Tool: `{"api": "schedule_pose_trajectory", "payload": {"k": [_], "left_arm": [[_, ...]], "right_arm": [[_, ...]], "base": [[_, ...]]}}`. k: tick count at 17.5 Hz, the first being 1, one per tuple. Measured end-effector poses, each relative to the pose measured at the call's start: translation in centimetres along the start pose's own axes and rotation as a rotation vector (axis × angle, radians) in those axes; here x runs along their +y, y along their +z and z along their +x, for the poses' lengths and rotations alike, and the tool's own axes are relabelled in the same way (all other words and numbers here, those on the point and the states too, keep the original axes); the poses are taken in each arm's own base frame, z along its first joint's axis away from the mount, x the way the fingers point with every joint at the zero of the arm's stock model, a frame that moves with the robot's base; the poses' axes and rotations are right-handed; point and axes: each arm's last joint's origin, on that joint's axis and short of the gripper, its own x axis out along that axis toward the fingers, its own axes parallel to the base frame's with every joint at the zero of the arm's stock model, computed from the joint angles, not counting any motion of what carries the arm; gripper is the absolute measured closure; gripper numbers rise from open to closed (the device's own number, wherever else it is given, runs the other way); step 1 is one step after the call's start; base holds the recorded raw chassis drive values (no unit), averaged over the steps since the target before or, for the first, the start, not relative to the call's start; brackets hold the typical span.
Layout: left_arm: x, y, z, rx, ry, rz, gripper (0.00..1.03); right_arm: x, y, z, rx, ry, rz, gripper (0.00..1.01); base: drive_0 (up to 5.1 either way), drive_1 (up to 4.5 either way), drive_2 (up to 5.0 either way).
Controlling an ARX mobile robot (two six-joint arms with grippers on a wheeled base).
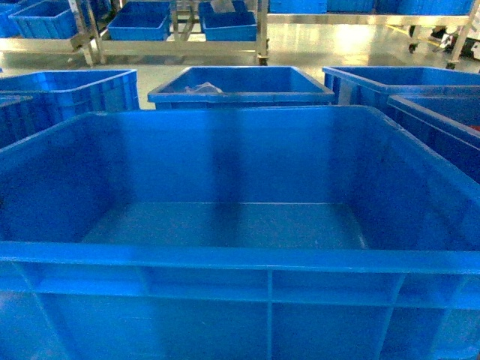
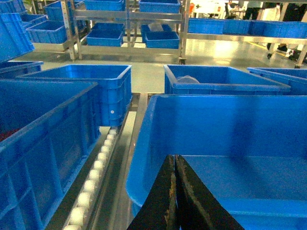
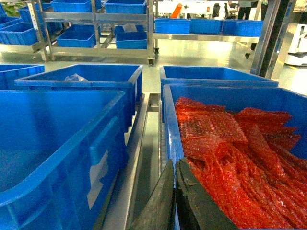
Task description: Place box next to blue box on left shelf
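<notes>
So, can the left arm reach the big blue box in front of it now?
Probably yes. In the left wrist view the left gripper, fingers together, sits right at the near left corner of the box, and nothing stands between them. The neighbouring crate leaves a gap.

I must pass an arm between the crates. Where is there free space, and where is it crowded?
Free: the floor inside the box; the roller track on its left; the metal rail gap beside the crate of red netting. Crowded: blue crates close behind.
</notes>
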Motion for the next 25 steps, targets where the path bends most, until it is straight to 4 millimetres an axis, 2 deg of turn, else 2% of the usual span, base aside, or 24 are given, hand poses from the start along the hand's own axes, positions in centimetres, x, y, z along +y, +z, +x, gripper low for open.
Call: {"api": "schedule_pose_trajectory", "payload": {"k": [5, 7, 8, 9, 13, 14, 16, 18, 23, 24, 25], "left_arm": [[0.0, 0.0, -0.4, -0.002, 0.0, 0.0, 1.0], [0.0, -0.7, -1.3, 0.051, -0.002, 0.0, 1.0], [0.0, -0.2, -1.5, 0.0, -0.001, 0.001, 1.0], [0.0, -0.1, -1.5, -0.002, 0.001, 0.001, 1.0], [0.0, -0.4, -1.5, 0.017, -0.001, 0.003, 1.0], [0.0, -0.4, -1.5, 0.016, 0.0, 0.002, 0.95], [0.0, -0.4, -1.5, 0.016, -0.001, 0.003, 0.8], [0.0, -0.4, -1.5, 0.016, -0.001, 0.002, 0.56], [0.0, -0.4, -1.5, 0.016, -0.001, 0.003, 0.34], [0.0, -0.4, -1.5, 0.016, -0.001, 0.002, 0.3], [0.0, -0.4, -1.5, 0.016, -0.001, 0.002, 0.25]], "right_arm": [[0.0, -0.1, -0.5, 0.002, 0.0, 0.0, 1.0], [0.0, -0.5, -0.9, 0.041, -0.001, 0.0, 1.0], [0.0, -0.5, -1.5, 0.032, 0.001, 0.0, 1.0], [0.0, -0.1, -1.6, -0.011, 0.002, -0.001, 1.0], [0.0, -0.3, -1.6, 0.01, 0.0, 0.0, 1.0], [0.0, -0.4, -1.6, 0.012, 0.001, -0.001, 0.99], [0.0, -0.4, -1.6, 0.011, 0.0, -0.001, 0.84], [0.0, -0.4, -1.6, 0.011, 0.001, -0.001, 0.6], [0.0, -0.4, -1.6, 0.011, 0.001, -0.001, 0.38], [0.0, -0.4, -1.6, 0.011, 0.0, -0.001, 0.36], [0.0, -0.4, -1.6, 0.011, 0.0, -0.001, 0.29]], "base": [[0.0, 0.0, 0.0], [0.0, 0.0, 0.0], [0.0, 0.0, 0.0], [0.0, 0.0, 0.0], [0.0, 0.0, 0.0], [0.0, 0.0, 0.0], [0.0, 0.0, 0.0], [0.0, 0.0, 0.0], [0.0, 0.0, 0.0], [0.0, 0.0, 0.0], [0.0, 0.0, 0.0]]}}
